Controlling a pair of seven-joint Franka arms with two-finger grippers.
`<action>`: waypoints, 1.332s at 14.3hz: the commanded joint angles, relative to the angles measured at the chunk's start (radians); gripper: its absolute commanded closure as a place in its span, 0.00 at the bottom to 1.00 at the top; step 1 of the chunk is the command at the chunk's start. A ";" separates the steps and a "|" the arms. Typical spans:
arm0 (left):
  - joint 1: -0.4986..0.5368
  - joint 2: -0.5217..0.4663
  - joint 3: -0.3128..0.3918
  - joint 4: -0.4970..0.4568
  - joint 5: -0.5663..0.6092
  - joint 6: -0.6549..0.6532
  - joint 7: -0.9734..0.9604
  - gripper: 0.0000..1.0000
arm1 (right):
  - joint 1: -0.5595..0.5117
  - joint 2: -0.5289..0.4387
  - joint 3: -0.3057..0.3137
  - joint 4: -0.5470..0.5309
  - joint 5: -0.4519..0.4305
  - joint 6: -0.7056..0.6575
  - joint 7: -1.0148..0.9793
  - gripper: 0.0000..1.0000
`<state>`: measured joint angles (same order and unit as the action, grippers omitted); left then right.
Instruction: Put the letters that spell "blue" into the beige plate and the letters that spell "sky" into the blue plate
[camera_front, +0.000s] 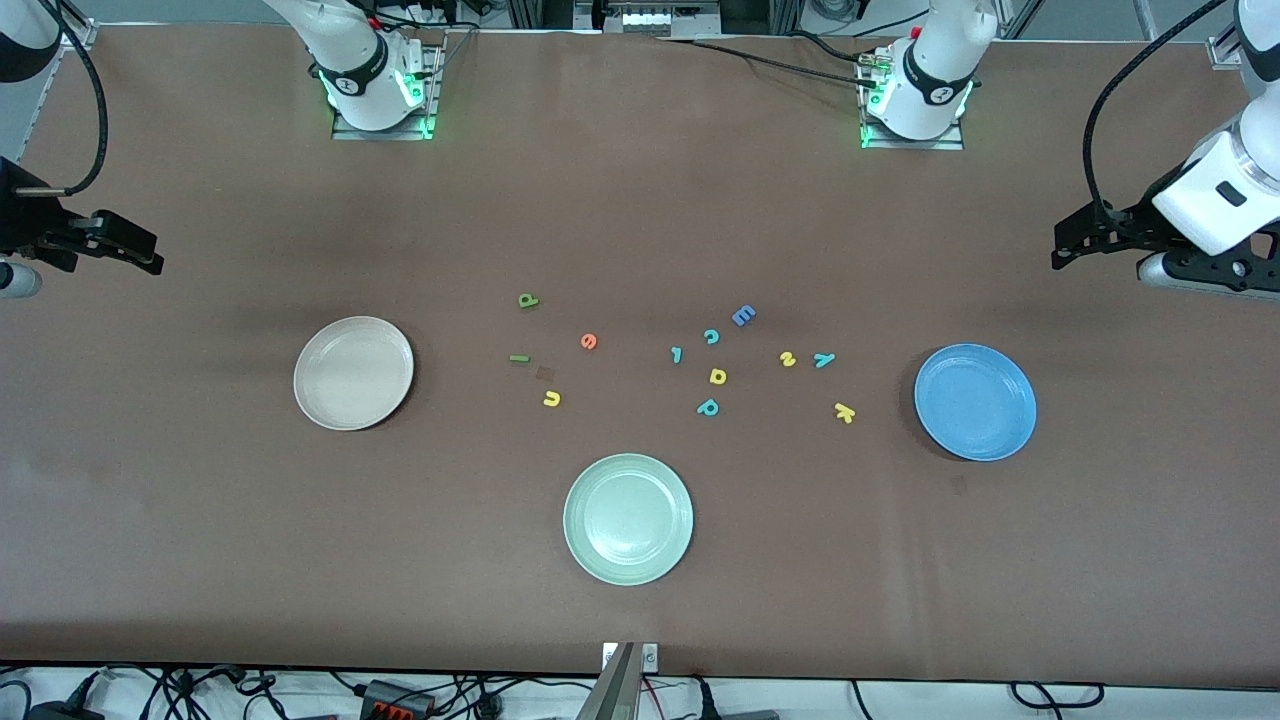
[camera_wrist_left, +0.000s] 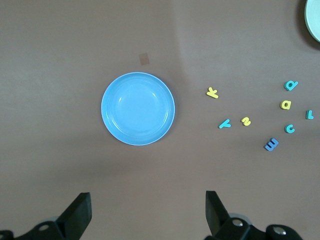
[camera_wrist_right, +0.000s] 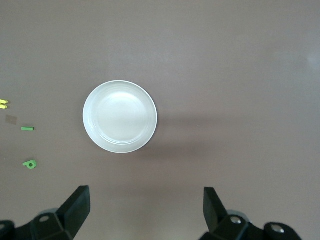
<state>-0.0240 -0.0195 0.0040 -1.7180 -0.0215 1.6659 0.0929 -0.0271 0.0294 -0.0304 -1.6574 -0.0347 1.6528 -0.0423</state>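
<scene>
The beige plate (camera_front: 353, 372) (camera_wrist_right: 120, 117) lies toward the right arm's end and the blue plate (camera_front: 975, 402) (camera_wrist_left: 138, 108) toward the left arm's end. Both hold nothing. Beside the beige plate lie the green b (camera_front: 528, 300), green l (camera_front: 519, 359), orange e (camera_front: 588, 341) and yellow u (camera_front: 551, 399). Near the blue plate lie the yellow s (camera_front: 787, 359), teal y (camera_front: 823, 360) and yellow k (camera_front: 844, 412). My right gripper (camera_front: 150, 255) (camera_wrist_right: 146, 212) hangs open over its table end. My left gripper (camera_front: 1058, 248) (camera_wrist_left: 148, 215) hangs open over the other end.
A pale green plate (camera_front: 628, 518) sits nearer the front camera, mid-table. A blue m, teal c (camera_front: 711, 336), yellow a-like letter (camera_front: 717, 376) and two more teal letters (camera_front: 708, 407) lie between the two letter groups.
</scene>
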 joint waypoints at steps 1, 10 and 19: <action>0.006 0.000 -0.006 0.012 -0.002 -0.005 0.011 0.00 | -0.010 -0.020 0.006 -0.008 0.010 -0.011 -0.002 0.00; -0.002 0.085 -0.010 0.015 -0.005 -0.011 0.024 0.00 | -0.010 -0.025 0.006 0.001 0.010 -0.065 0.013 0.00; -0.123 0.409 -0.071 0.015 -0.003 0.283 0.022 0.00 | -0.007 -0.020 0.007 0.002 0.009 -0.053 0.007 0.00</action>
<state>-0.1403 0.3178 -0.0429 -1.7270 -0.0215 1.8565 0.1010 -0.0270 0.0206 -0.0302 -1.6525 -0.0347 1.6063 -0.0402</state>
